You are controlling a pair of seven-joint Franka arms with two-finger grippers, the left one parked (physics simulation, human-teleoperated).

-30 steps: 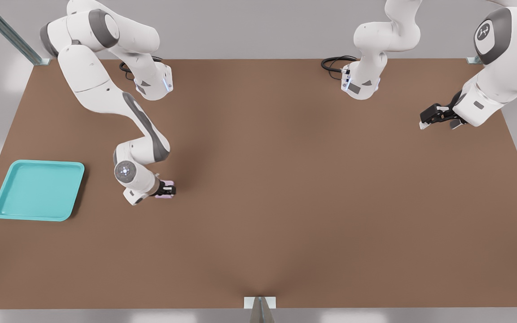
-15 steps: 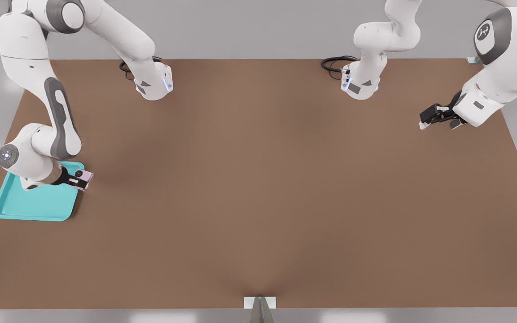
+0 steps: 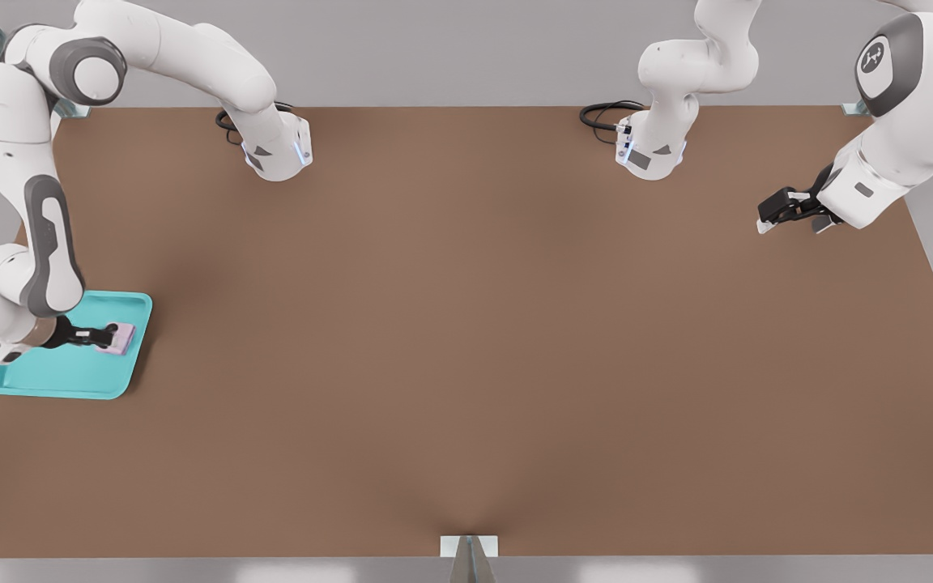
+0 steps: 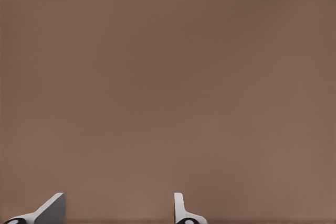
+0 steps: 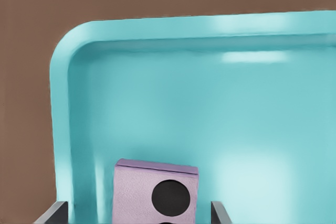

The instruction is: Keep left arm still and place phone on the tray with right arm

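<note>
One gripper [image 3: 110, 336] low over tray [image 3: 45, 380], gripping phone [image 3: 121, 340].

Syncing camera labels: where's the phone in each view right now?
Front view: phone lies within the tray near the front view's left edge, at the gripper tip.
Right wrist view: phone fills the low middle of the picture, one black lens showing, turquoise floor behind it.
Left wrist view: not in it, only bare table.
Shared landmark: the tray's raised rim.
</note>
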